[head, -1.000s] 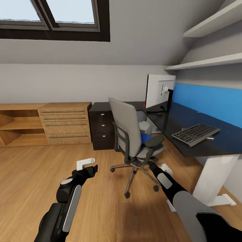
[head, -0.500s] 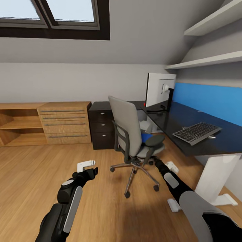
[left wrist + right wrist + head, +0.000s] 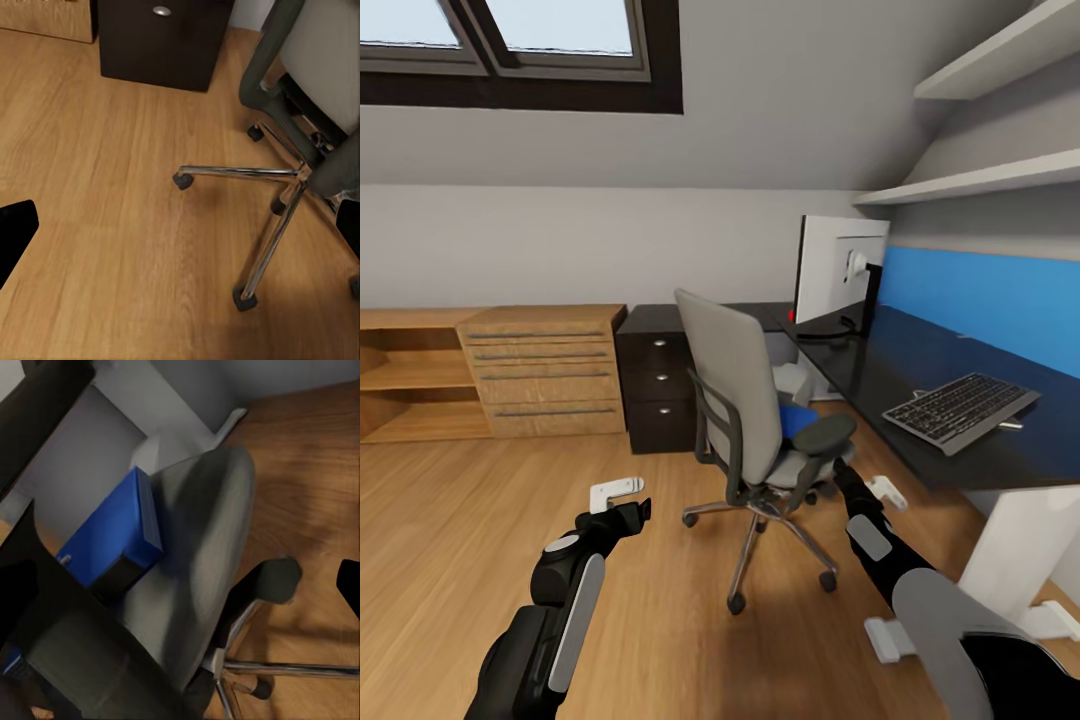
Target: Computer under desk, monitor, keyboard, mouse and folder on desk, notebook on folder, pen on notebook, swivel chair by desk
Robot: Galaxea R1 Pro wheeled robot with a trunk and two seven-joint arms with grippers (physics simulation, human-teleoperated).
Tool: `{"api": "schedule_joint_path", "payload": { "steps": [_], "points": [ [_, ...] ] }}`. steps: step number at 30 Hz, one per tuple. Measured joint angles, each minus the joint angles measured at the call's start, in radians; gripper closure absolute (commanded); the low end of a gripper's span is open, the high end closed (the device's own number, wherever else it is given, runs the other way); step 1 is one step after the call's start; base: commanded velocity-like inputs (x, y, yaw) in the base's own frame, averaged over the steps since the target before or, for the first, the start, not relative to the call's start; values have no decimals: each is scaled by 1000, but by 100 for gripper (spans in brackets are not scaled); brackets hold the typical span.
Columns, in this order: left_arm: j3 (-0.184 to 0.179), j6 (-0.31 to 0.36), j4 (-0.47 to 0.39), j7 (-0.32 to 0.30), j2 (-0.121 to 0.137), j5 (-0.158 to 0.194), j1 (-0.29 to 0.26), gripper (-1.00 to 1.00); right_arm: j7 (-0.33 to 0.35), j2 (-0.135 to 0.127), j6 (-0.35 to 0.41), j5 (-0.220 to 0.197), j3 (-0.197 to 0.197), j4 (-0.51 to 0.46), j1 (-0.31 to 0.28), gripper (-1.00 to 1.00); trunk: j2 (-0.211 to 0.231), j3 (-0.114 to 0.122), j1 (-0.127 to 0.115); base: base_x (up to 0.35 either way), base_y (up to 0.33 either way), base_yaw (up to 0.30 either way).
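The grey swivel chair (image 3: 735, 395) stands on the floor by the desk (image 3: 905, 365), its back toward me. A blue folder (image 3: 796, 420) lies on its seat, also seen as the folder (image 3: 112, 536) on the seat (image 3: 199, 547). My right gripper (image 3: 865, 488) is open just beside the chair's dark armrest (image 3: 823, 435). My left gripper (image 3: 622, 500) hangs open over bare floor, left of the chair base (image 3: 289, 176). On the desk stand the monitor (image 3: 838, 270) and keyboard (image 3: 962, 410), with the pen (image 3: 1010, 425) beside it. The computer (image 3: 792, 378) sits under the desk. Mouse and notebook are hidden.
A black three-drawer unit (image 3: 655, 385) stands behind the chair, and a light wooden dresser (image 3: 540, 370) lies further left along the wall. The desk's white leg (image 3: 1020, 545) and foot are near my right arm. Wall shelves (image 3: 980, 180) hang above the desk.
The camera has shifted, so the whole scene slid a little. My right arm has reached forward, from the chair's base up to its armrest. The left arm has kept its pose.
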Motion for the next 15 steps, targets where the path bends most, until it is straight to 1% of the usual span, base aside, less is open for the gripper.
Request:
{"api": "schedule_joint_path", "payload": {
  "steps": [3, 6, 7, 8, 11, 13, 15],
  "points": [
    [0, 0, 0, 0, 0, 0, 0, -100, -6, 0, -1, 0, 1, 1, 0, -100, 0, 0, 0, 158, -96, 0],
    [0, 0, 0, 0, 0, 0, 0, -100, -28, 0, -2, -1, 2, 2, 0, -100, 0, 0, 0, 179, -99, 0],
    [1, 1, 1, 0, 1, 0, 0, -100, -45, 0, -2, -2, 2, 3, 0, -100, 0, 0, 0, 192, -73, 0],
    [1, 1, 1, 0, 1, 0, 0, -100, -80, 0, -1, -1, 4, 4, 0, -100, 0, 0, 0, 123, -47, 0],
    [2, 2, 1, 0, 1, 0, 0, -100, -123, 1, 10, 1, 6, 3, 0, -100, 0, 0, 0, 61, -23, 0],
    [2, 2, 1, 0, 1, 0, 0, -100, -160, 1, 44, 3, 9, 2, 0, -100, 0, 0, 0, 17, -6, 0],
    [3, 2, 1, 0, 1, 0, 0, -100, -175, 1, 73, 6, 10, 0, 0, -100, 0, 0, 0, 47, -3, 0]
  ]
}}
